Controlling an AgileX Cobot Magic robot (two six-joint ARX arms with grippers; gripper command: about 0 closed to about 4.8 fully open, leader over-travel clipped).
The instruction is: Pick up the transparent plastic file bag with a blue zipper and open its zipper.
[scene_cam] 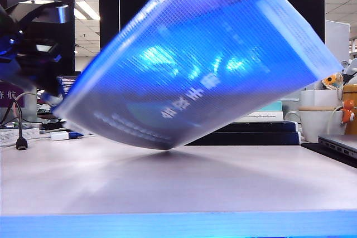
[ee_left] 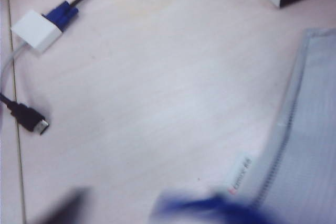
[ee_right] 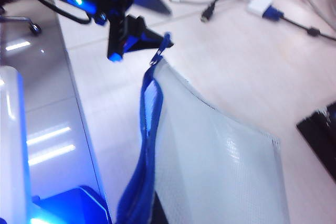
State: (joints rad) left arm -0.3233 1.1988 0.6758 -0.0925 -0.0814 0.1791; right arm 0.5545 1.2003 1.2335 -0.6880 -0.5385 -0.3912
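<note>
Pale wood-grain table in your office, ceiling lights above, mugs at right; transparent plastic file bag hangs tilted above it, zipper gaping; your left gripper, jaws apart, sits just beside the slider; your right gripper, unseen, is closed at the bag's other end.

The left arm appears at the upper left of the exterior view as a dark, nearly black body with blocky angular parts, a rounded grey cap on top and a faint blue glow on its edge. In the right wrist view, upper left, the left gripper shows black, wedge-shaped fingers edged in blue, a small green light and a black cable loop beside it.
</note>
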